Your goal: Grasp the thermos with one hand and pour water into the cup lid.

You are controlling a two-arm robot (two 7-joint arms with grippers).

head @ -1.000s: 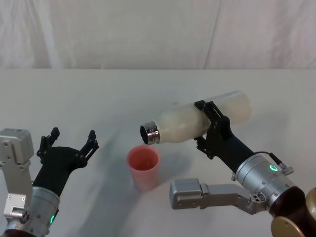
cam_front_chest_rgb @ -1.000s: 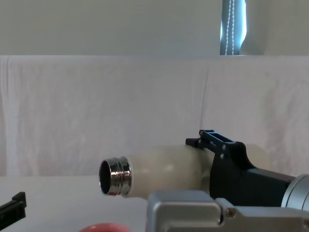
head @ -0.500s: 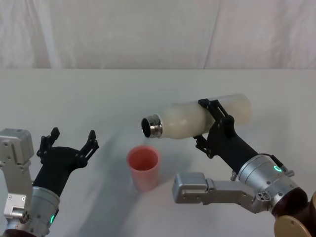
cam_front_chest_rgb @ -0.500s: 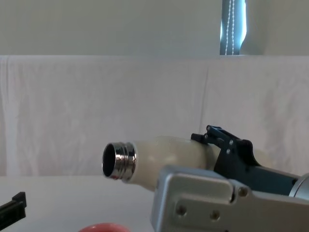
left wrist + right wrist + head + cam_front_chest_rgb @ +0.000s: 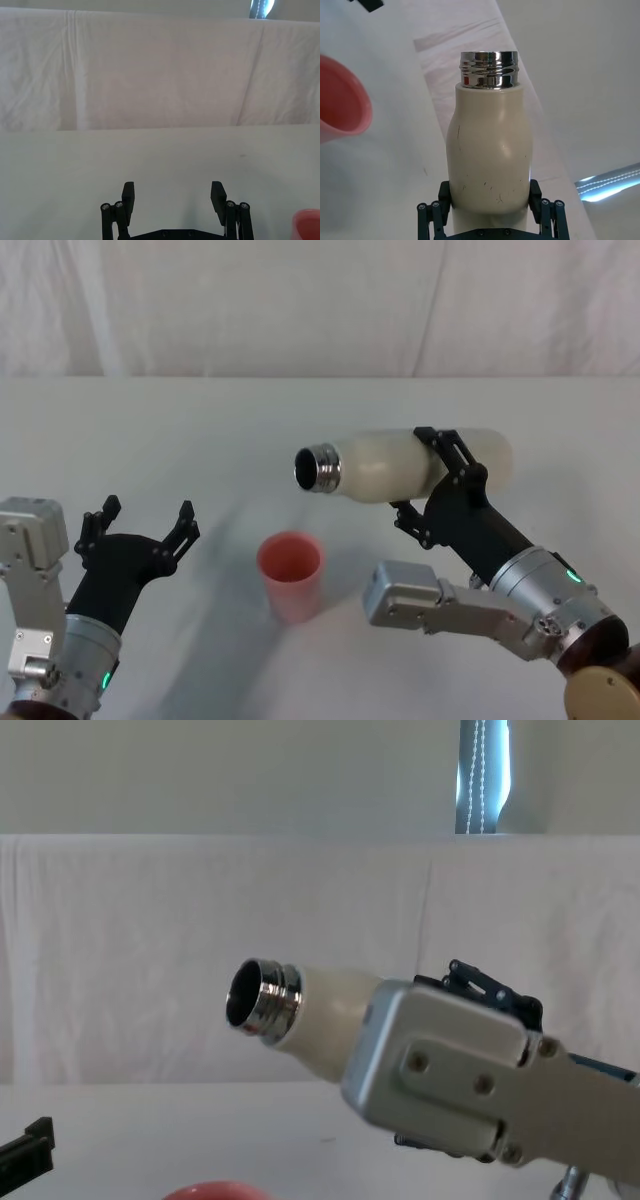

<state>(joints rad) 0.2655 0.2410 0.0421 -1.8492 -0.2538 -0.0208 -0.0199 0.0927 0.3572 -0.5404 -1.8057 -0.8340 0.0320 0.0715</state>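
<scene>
My right gripper (image 5: 432, 475) is shut around the cream-white thermos (image 5: 400, 465), holding it in the air roughly level, its open chrome neck (image 5: 318, 468) pointing left and slightly raised. The neck hangs above and a little right of the red-pink cup lid (image 5: 291, 575), which stands upright on the table. From the right wrist the thermos (image 5: 489, 152) shows dark scuffs, with the cup lid (image 5: 340, 102) off to one side. In the chest view the neck (image 5: 262, 1002) tilts up and the cup lid's rim (image 5: 205, 1190) peeks in at the bottom. My left gripper (image 5: 140, 523) rests open at the near left.
White cloth covers the table (image 5: 200, 430) and hangs as a backdrop (image 5: 300, 300) behind it. Open room lies between the left gripper and the cup lid. The right forearm's grey housing (image 5: 430, 600) sits low just right of the cup lid.
The right gripper has lifted the thermos and tipped its neck upward, away from the cup lid's rim. The cup lid and left gripper have not moved.
</scene>
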